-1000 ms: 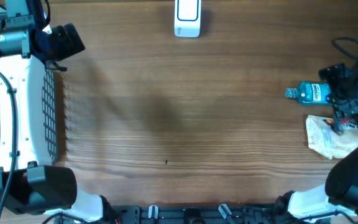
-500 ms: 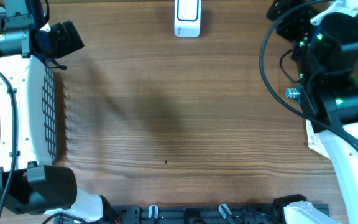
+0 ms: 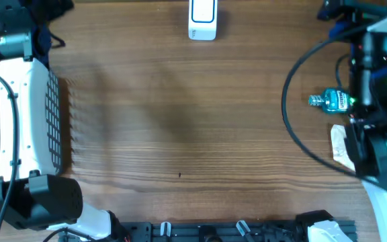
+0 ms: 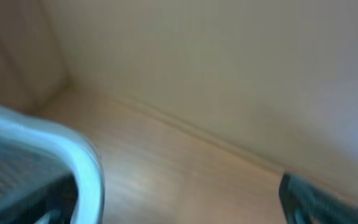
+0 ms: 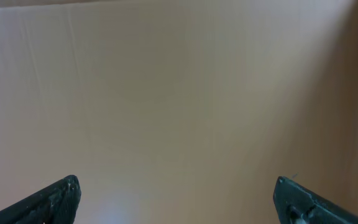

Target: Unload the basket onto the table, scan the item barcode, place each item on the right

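Right gripper [image 5: 178, 202]: jaws spread wide with nothing between them, aimed at a blank wall. Left gripper [image 4: 179, 208]: blurred, apparently wide and empty too, by the grey basket [image 3: 56, 128] at the left. The blue bottle [image 3: 334, 101] lies on its side at the right of the table [image 3: 180, 121], beside a crumpled packet [image 3: 341, 144]. The white scanner [image 3: 202, 17] sits at the far edge, centre. Best grip: across the bottle's body, leaving its label uncovered for the scanner.
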